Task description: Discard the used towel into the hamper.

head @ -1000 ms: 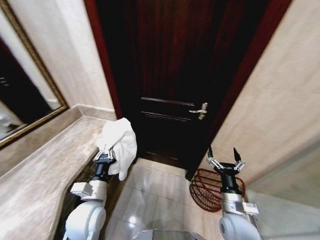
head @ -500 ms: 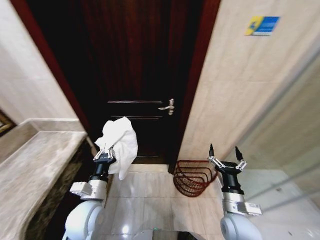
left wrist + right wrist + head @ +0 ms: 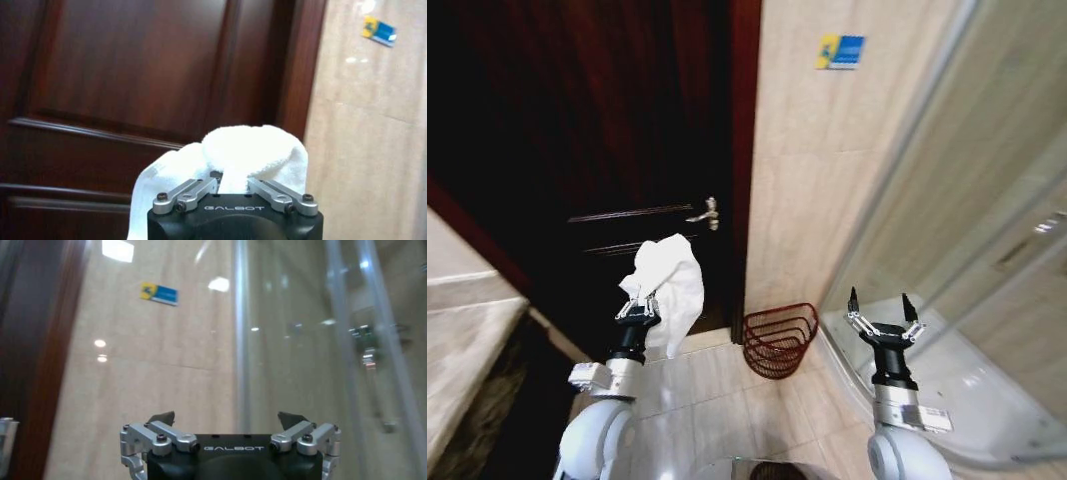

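Beside the dark wood door [image 3: 577, 150], at the tiled wall's foot, the hamper [image 3: 779, 340] is standing: round red-brown wire ribs, tapering downward, mouth tilting toward the robot. Left gripper [image 3: 638, 309] is pinching a soft white terry towel [image 3: 670, 285], drooping vertically before the door. Right gripper [image 3: 884, 312] is hanging spread wide, holding nothing, right of the hamper.

You had the dark reddish-brown wire hamper [image 3: 779, 340] on the tiled floor [image 3: 717, 400], against the foot of the beige tiled wall [image 3: 807, 180], between the dark wooden door [image 3: 597, 150] on its left and the glass shower enclosure [image 3: 967, 250] on its right. The left gripper [image 3: 638, 309], raised left of the hamper, carried the white cloth towel [image 3: 670, 287] before the door. The right gripper [image 3: 883, 322] stood right of the hamper, before the shower enclosure.
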Motion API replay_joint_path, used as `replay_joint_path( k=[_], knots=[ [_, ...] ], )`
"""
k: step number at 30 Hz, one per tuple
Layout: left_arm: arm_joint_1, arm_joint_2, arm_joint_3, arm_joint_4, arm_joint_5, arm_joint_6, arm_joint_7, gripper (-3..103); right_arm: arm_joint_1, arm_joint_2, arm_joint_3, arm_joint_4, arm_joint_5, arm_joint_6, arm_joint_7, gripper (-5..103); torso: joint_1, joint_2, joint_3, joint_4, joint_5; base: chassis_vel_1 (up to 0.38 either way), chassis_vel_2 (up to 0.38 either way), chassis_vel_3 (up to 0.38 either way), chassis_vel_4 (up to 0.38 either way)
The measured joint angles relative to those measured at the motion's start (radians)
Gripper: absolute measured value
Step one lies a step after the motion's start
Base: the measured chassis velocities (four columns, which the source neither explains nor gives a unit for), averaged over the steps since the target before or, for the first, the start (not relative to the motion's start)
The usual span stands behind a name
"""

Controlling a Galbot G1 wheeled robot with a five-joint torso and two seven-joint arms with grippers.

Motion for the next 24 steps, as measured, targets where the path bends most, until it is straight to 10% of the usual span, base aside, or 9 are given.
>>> replay_joint_path(
  k=[24],
  knots=[
    [-0.038,0.064,-0.017,0.079,-0.094,0.019,-0.107,4,-0.034,0.004,0.002,0.020,-0.045,0.000,-0.078,100,0.000,0.000,0.000,-0.0002,0.0000,-0.112,-0.108,-0.108,-0.115]
  ],
)
